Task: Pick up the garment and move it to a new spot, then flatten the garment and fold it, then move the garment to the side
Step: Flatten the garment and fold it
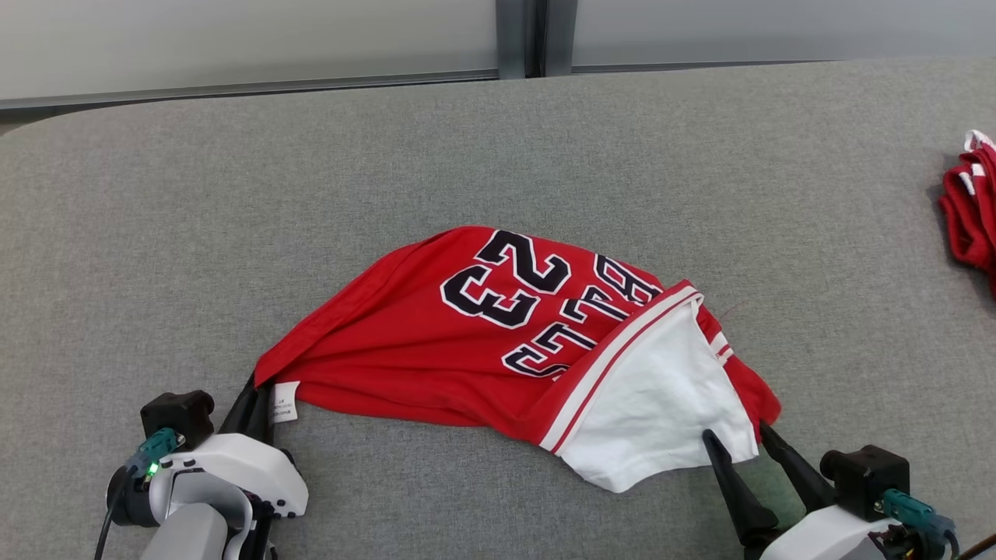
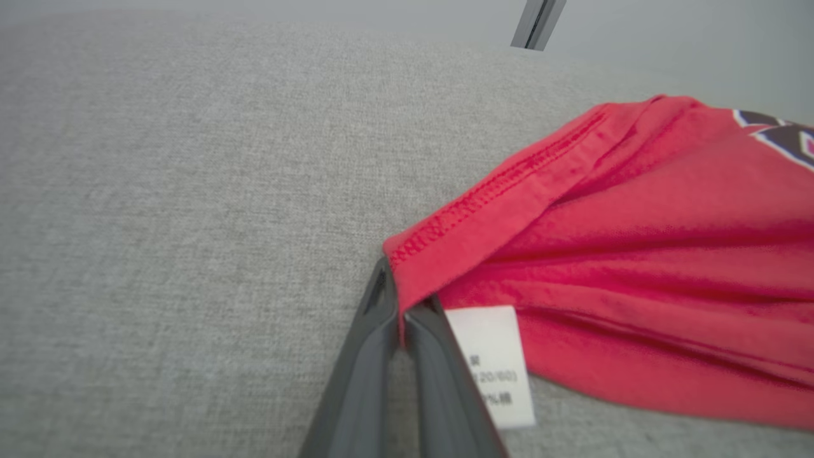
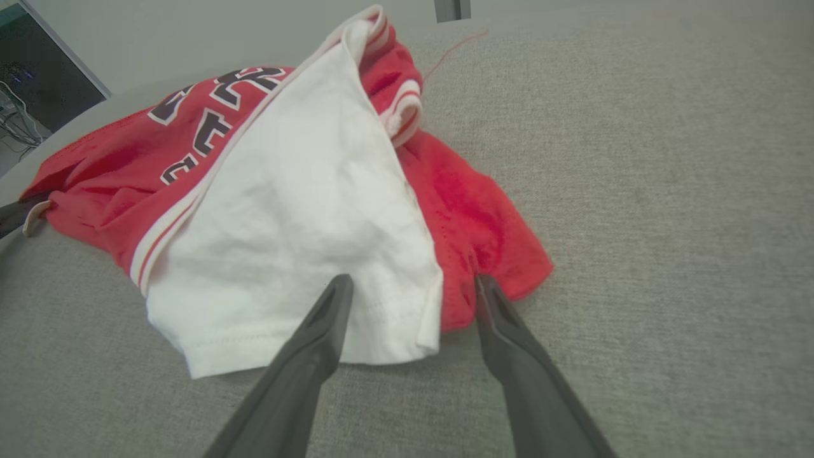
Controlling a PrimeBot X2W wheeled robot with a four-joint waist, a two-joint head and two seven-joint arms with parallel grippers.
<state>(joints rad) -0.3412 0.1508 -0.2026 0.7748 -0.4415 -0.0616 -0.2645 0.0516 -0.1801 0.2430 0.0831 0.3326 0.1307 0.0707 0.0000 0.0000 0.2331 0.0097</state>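
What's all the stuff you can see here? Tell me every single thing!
jersey: one, red with a white sleeve and a dark 23, crumpled mid-table.
label: one, white, at the jersey's near left corner.
red cloth: one bundle, red and white, at the table's right edge.
table: one, grey fabric, under everything.
left gripper: one, dark fingers, shut on the jersey's corner.
right gripper: one, dark fingers, open, tips at the jersey's white sleeve.
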